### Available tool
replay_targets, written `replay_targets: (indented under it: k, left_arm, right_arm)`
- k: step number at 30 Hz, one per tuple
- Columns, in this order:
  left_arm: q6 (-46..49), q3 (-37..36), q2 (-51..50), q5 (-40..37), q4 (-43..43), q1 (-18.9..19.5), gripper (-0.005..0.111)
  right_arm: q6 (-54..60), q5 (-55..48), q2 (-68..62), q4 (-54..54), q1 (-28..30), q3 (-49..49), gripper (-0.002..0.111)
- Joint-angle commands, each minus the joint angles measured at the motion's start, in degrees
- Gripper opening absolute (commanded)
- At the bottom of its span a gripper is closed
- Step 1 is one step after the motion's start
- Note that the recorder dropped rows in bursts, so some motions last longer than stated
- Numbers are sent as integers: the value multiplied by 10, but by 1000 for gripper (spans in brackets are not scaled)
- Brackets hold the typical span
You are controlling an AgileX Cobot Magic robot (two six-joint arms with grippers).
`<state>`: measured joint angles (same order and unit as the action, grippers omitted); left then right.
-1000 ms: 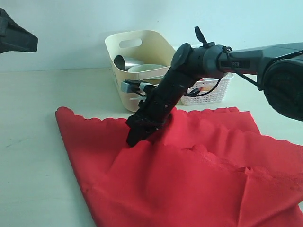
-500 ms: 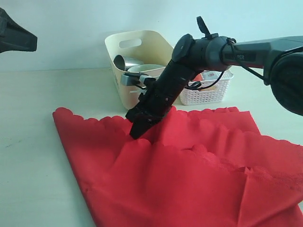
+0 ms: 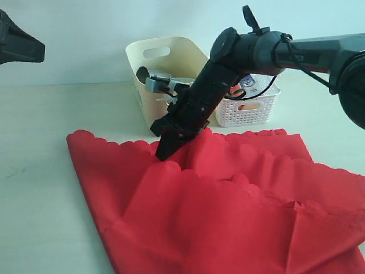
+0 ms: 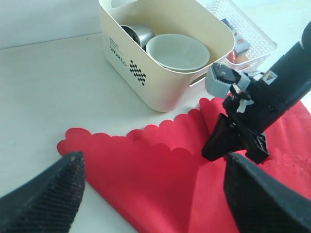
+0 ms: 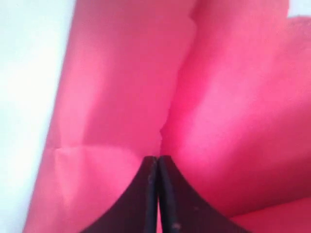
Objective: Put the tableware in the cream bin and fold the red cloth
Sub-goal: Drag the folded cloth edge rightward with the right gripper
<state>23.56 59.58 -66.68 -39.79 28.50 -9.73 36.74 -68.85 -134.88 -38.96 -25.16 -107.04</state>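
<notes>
R claw [image 3: 162, 153] pinched tight on red cloth [image 3: 228, 217], which pokes up there. L claw [image 4: 153, 165] wide open, nothing in it. Bowl [image 4: 177, 51] + cup [image 4: 138, 34] in cream bin [image 4: 160, 92].

The scene is lit brightly and evenly; only faint, soft shadows are cast on the pale worktop [image 3: 45, 188]. The red cloth [image 3: 228, 217] is rendered heavily saturated. The right wrist view is blurred throughout, the right pincer [image 5: 158, 165] being seen out of focus close to the lens.
</notes>
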Motion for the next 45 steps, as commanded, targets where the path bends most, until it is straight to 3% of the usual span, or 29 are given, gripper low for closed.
replay_targets:
  k: [1,9,18,24,29,37,41,44,45]
  left_arm:
    - [2,-2,6,6,4,1,75]
    - [2,-2,7,6,4,1,75]
    - [2,-2,6,7,4,1,75]
    - [2,-2,6,8,6,1,75]
    - [2,-2,6,8,8,1,75]
    - [2,-2,6,8,8,-12,75]
    - [2,-2,6,6,8,-12,75]
    - [2,-2,6,5,8,-12,75]
    - [2,-2,6,4,8,-12,75]
  right_arm:
    - [-12,-11,37,-17,19,-2,0]
    - [-23,-11,121,-36,73,71,0]
    - [2,12,368,-36,191,308,0]
    - [-15,47,514,29,257,491,0]
    - [-72,78,578,99,282,597,0]
    - [-286,155,611,317,284,734,0]
    - [-321,204,584,333,284,765,0]
    - [-320,215,553,333,284,759,8]
    - [-320,215,546,333,284,750,16]
